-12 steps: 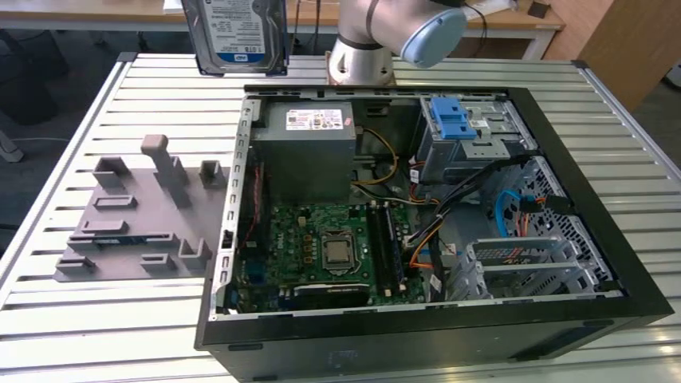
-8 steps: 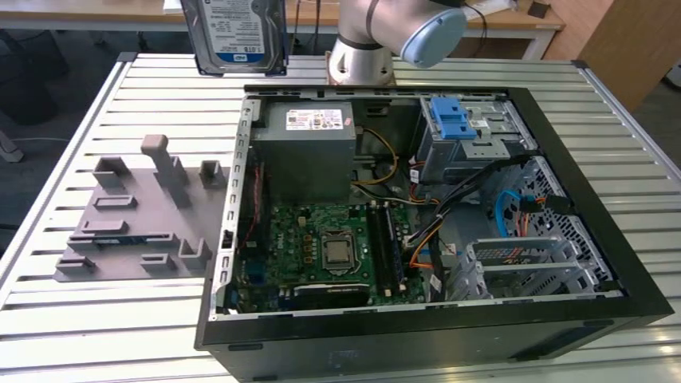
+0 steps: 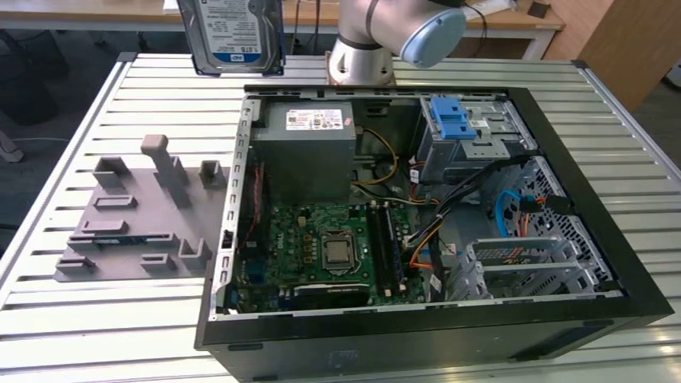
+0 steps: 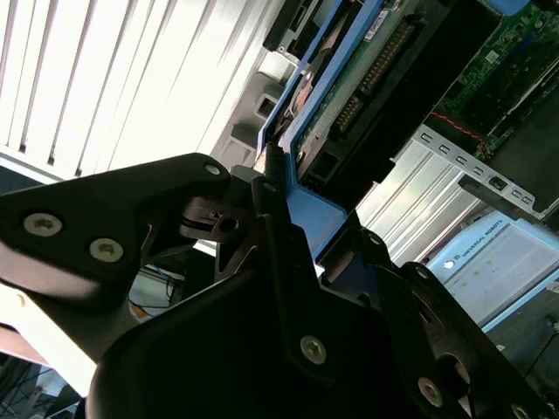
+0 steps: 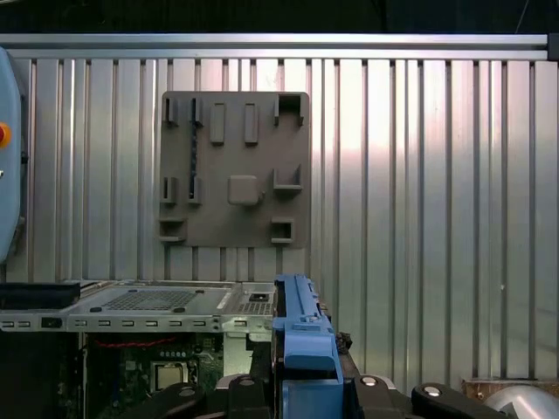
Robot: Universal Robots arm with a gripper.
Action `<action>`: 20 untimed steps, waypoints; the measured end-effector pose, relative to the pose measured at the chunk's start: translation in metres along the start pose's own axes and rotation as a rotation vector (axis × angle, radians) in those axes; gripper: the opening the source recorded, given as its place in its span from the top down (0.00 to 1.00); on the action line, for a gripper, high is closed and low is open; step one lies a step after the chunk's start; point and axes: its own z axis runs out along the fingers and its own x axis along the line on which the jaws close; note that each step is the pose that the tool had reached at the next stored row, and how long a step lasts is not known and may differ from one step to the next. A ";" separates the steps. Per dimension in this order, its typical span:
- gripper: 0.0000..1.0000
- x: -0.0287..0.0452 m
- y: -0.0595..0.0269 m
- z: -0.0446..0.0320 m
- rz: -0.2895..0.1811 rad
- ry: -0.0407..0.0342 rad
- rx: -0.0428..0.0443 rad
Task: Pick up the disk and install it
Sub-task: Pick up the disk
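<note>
Holding flat silver hard drive w/ blue-white label + bright blue plastic carrier frame between jaws, clamped on frame edge in both wrist views. Held upright, raised off slatted metal desk, beside grey robot arm on exterior view's left. Well apart from grey slotted plastic stand and open black PC case.

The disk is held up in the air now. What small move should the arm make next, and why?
Probably carry the disk toward the exterior view's right: the jaws grip its blue frame, it hangs raised, and the drive cage inside the case stands further right in that view.
</note>
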 end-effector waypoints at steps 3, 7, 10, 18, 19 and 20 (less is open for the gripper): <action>0.64 0.0000 0.0018 0.0000 0.000 0.0000 -0.0001; 0.64 0.0001 0.0047 0.0000 0.000 0.0001 -0.0001; 0.64 0.0001 0.0073 0.0000 0.000 0.0000 0.0000; 0.64 0.0001 0.0196 0.0000 0.000 0.0000 -0.0001; 0.64 0.0002 0.0215 0.0001 0.000 0.0000 0.0000; 0.64 0.0002 0.0232 0.0001 0.000 0.0000 0.0000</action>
